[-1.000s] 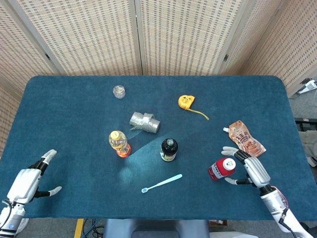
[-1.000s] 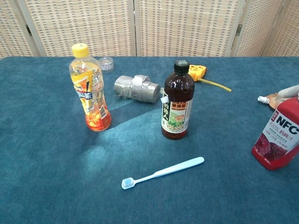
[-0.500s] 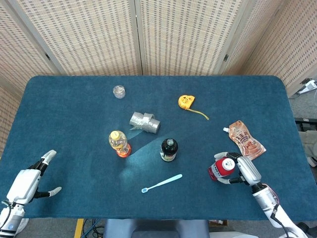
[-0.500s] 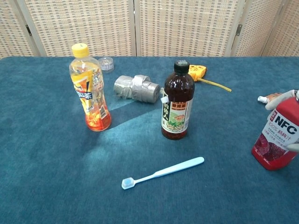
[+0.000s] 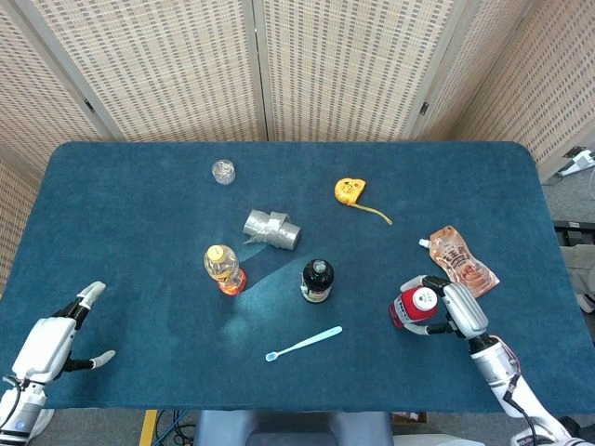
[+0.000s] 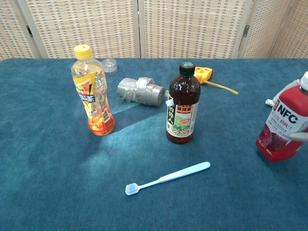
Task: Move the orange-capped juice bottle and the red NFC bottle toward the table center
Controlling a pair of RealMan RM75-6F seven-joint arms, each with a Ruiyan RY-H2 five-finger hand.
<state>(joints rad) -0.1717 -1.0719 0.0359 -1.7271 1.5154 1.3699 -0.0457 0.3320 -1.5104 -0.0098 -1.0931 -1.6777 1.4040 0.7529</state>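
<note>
Since a second ago, the right hand [image 5: 457, 311] has closed around the red NFC bottle with the white cap [image 5: 412, 308]. Back then its fingers were only spread beside the bottle. Now they wrap the bottle's body, and the bottle has slid a little toward the middle and leans a bit in the chest view [image 6: 284, 122].

That red bottle stands near the right front part of the blue cloth table [image 5: 139, 204], just in front of the flat orange drink pouch [image 5: 460, 258]. The clear juice bottle with the orange cap [image 5: 222, 268] stands upright left of the middle, near the crumpled silver foil lump [image 5: 271, 229]. It has not moved.

The left hand [image 5: 51, 342] waits at the front left corner, fingers apart, holding nothing.

To do this step well, I think the right hand should keep a firm hold low on the red bottle and push it slowly so it does not tip. It should stop before it bumps the dark brown bottle with the black cap [image 5: 317, 281] or the light blue toothbrush [image 5: 304, 343].
</note>
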